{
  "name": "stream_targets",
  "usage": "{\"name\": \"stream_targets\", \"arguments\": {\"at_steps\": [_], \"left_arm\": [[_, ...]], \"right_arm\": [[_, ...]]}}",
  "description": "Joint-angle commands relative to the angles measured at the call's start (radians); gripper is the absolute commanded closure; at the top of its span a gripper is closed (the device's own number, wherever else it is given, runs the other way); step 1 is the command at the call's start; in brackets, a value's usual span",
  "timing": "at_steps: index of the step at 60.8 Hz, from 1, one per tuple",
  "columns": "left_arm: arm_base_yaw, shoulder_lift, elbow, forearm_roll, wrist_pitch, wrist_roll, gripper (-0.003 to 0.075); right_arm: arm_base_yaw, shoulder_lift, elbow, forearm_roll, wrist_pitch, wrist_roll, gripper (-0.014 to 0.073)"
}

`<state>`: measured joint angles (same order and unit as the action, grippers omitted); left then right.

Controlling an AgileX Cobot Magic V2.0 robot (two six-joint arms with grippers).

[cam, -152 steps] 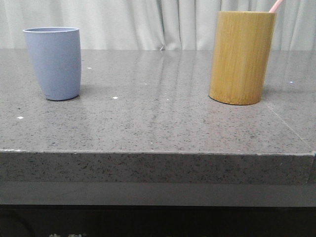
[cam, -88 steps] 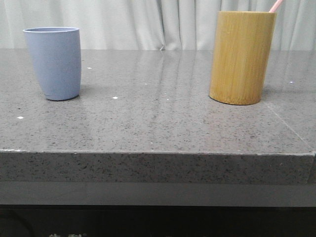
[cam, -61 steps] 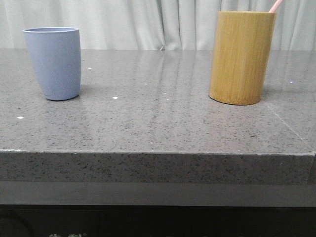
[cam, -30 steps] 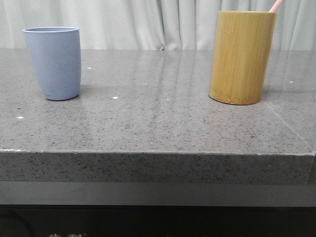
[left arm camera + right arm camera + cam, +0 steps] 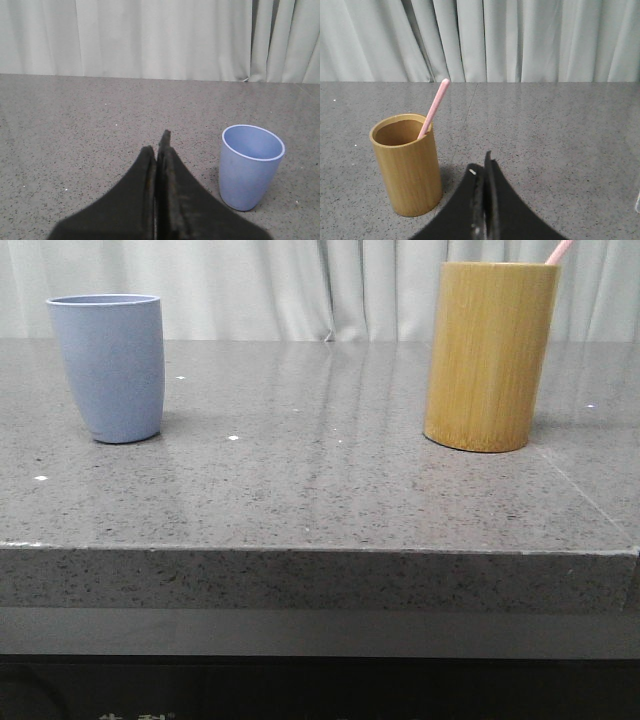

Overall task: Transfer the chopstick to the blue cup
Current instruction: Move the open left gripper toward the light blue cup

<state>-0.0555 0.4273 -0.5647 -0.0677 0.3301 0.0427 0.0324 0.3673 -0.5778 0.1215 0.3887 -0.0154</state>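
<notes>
The blue cup (image 5: 108,366) stands upright at the table's far left; in the left wrist view the blue cup (image 5: 250,167) looks empty. A pale pink chopstick (image 5: 560,251) pokes out of the tan bamboo holder (image 5: 488,356) on the right; in the right wrist view the chopstick (image 5: 434,106) leans against the holder's (image 5: 409,167) rim, its lower part hidden inside. My left gripper (image 5: 159,150) is shut and empty, apart from the cup. My right gripper (image 5: 483,167) is shut and empty, beside the holder and apart from it. Neither gripper shows in the front view.
The grey speckled stone table (image 5: 320,490) has its front edge near the camera and a seam at the right. Pale curtains (image 5: 300,285) hang behind it.
</notes>
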Motion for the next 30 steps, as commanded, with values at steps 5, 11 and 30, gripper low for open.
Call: {"name": "stream_targets", "arguments": {"at_steps": [5,11,30], "left_arm": [[0.001,0.011,-0.035,-0.007,-0.094,-0.009,0.0529],[0.001,0.011,-0.035,-0.007,-0.094,-0.009,0.0283],[0.001,0.013,-0.035,-0.011,-0.126,-0.009,0.0134]], "right_arm": [[-0.006,0.017,-0.037,0.003,-0.096,-0.006,0.0473],[-0.006,0.017,-0.037,0.003,-0.116,-0.006,0.0256],[-0.006,0.017,-0.037,0.003,-0.132,-0.006,-0.0001]]}}
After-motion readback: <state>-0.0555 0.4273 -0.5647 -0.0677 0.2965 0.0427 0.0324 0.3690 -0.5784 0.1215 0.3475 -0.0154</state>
